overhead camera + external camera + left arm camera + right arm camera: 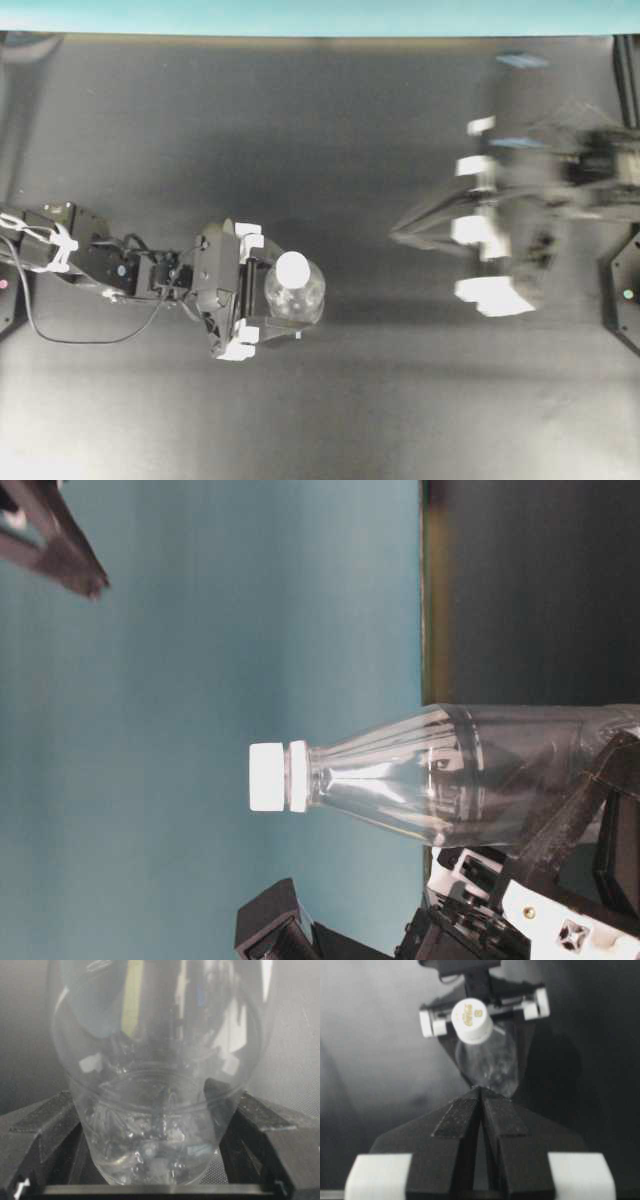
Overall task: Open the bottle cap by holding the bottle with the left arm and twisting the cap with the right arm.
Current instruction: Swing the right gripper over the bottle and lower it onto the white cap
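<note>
The clear bottle point(300, 297) stands upright left of centre, with its white bottle cap point(292, 268) on top. My left gripper point(275, 293) is open, a black finger point(45, 1130) on each side of the bottle's point(160, 1085) lower body, very close to its walls. I cannot tell whether they touch it. My right gripper point(397, 237) is shut and empty, well to the right of the bottle, and its arm point(530, 225) is blurred by motion. In the right wrist view its joined tips point(480, 1091) point at the bottle point(492, 1065) and cap point(471, 1021).
The dark table point(330, 420) stretches all round the bottle, with a teal wall point(300, 15) along its far edge. The two arm bases sit at the left and right edges. The table-level view is turned on its side, with the cap point(267, 777) pointing left.
</note>
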